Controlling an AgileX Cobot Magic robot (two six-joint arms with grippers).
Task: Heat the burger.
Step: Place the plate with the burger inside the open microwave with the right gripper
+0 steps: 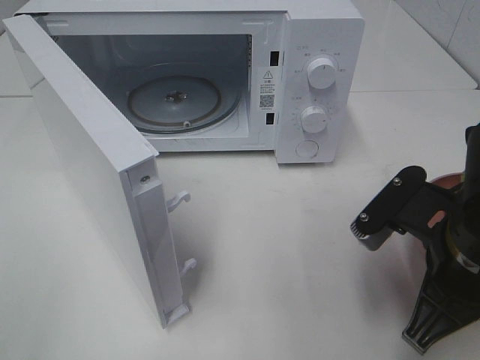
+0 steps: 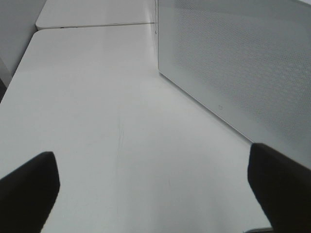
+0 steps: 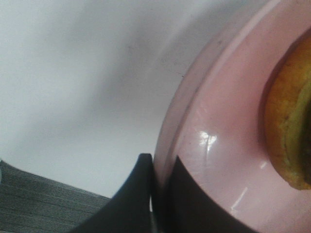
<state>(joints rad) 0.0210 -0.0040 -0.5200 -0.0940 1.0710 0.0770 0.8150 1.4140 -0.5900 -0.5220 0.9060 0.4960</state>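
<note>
The burger [image 3: 291, 121] shows only in the right wrist view, as a golden-brown and green edge sitting on a pink plate [image 3: 228, 145]. My right gripper [image 3: 161, 164] is shut on the plate's rim, one dark finger on each side of it. In the high view the right arm [image 1: 431, 225] stands at the right edge of the table and covers the burger; only a sliver of the plate [image 1: 450, 178] peeks out. My left gripper [image 2: 151, 162] is open, its fingers wide apart above bare table beside the microwave door [image 2: 243, 63]. It is out of the high view.
The white microwave [image 1: 319, 75] stands at the back with its door [image 1: 82, 150] swung open toward the front left. Its glass turntable [image 1: 174, 101] carries nothing. White tabletop [image 1: 285, 247] lies between the door and the right arm.
</note>
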